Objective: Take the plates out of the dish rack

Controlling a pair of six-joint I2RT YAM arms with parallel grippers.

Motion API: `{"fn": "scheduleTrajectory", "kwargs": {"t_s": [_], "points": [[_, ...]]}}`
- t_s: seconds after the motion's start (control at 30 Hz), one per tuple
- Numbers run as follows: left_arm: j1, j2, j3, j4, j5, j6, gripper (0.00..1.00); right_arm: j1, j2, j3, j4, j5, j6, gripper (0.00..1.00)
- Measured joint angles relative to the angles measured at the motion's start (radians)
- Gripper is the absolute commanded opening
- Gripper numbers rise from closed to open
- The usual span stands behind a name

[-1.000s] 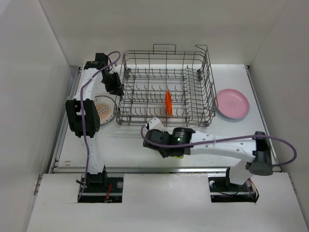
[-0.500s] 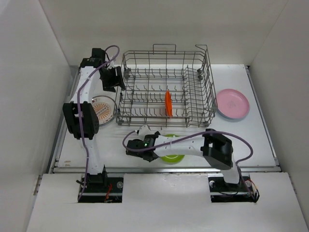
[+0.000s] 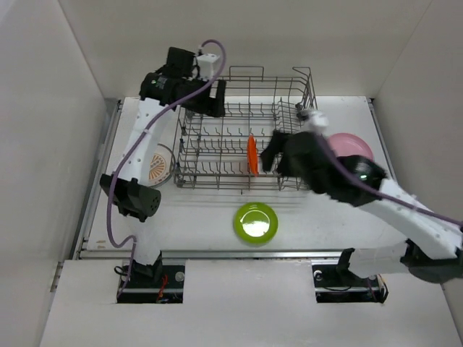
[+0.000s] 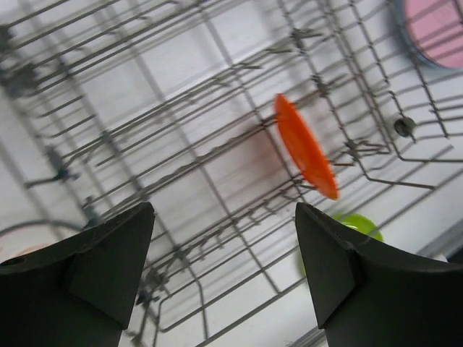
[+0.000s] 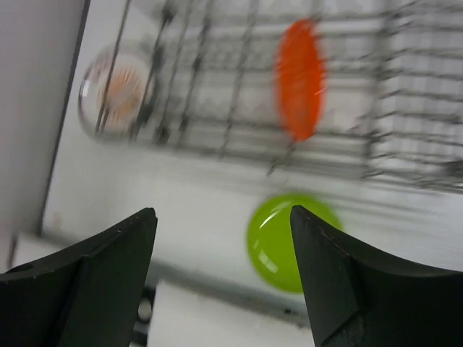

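Risen off the lime-green plate (image 3: 255,223), which is lying flat at lower centre, the right gripper (image 5: 223,213) is hovering open beside the upright orange plate (image 3: 252,154) in the dish rack (image 3: 210,182). Its arm is hiding part of the pink plate (image 3: 356,147). The left gripper (image 4: 223,217), also open, is hanging over the rack's upper-left corner, and the sunburst plate (image 3: 159,166) is showing only partly at centre left.

Right gripper (image 3: 268,156) has pulled off the lime-green plate (image 3: 255,223), now uncovered and well below it, and swung up just beside the orange plate (image 3: 252,155). Left gripper (image 3: 217,98) climbed away from the sunburst plate (image 3: 158,165); now the dish rack (image 3: 217,181) sits underneath it.
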Motion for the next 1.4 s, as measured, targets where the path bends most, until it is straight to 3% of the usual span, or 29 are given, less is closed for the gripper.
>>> {"fn": "scheduleTrajectory", "kwargs": {"t_s": [0.17, 0.37, 0.53, 0.67, 0.7, 0.8, 0.83, 0.97, 1.27, 1.4], "points": [[-0.166, 0.142, 0.173, -0.092, -0.031, 0.054, 0.8, -0.397, -0.166, -0.016, -0.008, 0.092, 0.011, 0.8], [-0.318, 0.276, 0.182, -0.142, -0.188, 0.099, 0.84, -0.645, 0.015, 0.003, 0.01, 0.078, -0.091, 0.81], [-0.353, 0.341, 0.182, -0.161, -0.248, 0.102, 0.82, -0.802, 0.144, -0.043, 0.08, -0.018, -0.175, 0.81], [-0.348, 0.365, 0.18, -0.165, -0.245, 0.085, 0.59, -0.858, 0.17, -0.076, 0.136, -0.093, -0.224, 0.8], [-0.349, 0.366, 0.176, -0.165, -0.236, 0.081, 0.48, -0.863, 0.174, -0.085, 0.159, -0.114, -0.233, 0.8], [-0.355, 0.366, 0.165, -0.166, -0.186, 0.071, 0.28, -0.871, 0.179, -0.129, 0.222, -0.174, -0.263, 0.78], [-0.356, 0.367, 0.159, -0.167, -0.17, 0.068, 0.16, -0.873, 0.181, -0.145, 0.237, -0.192, -0.27, 0.77], [-0.335, 0.371, 0.158, -0.171, -0.136, 0.021, 0.0, -0.881, 0.201, -0.169, 0.29, -0.243, -0.296, 0.72], [-0.307, 0.37, 0.148, -0.162, -0.068, -0.013, 0.0, -0.898, 0.213, -0.171, 0.342, -0.272, -0.321, 0.56], [-0.305, 0.355, 0.131, -0.137, -0.071, -0.036, 0.0, -0.897, 0.214, -0.171, 0.344, -0.273, -0.325, 0.56]]}}
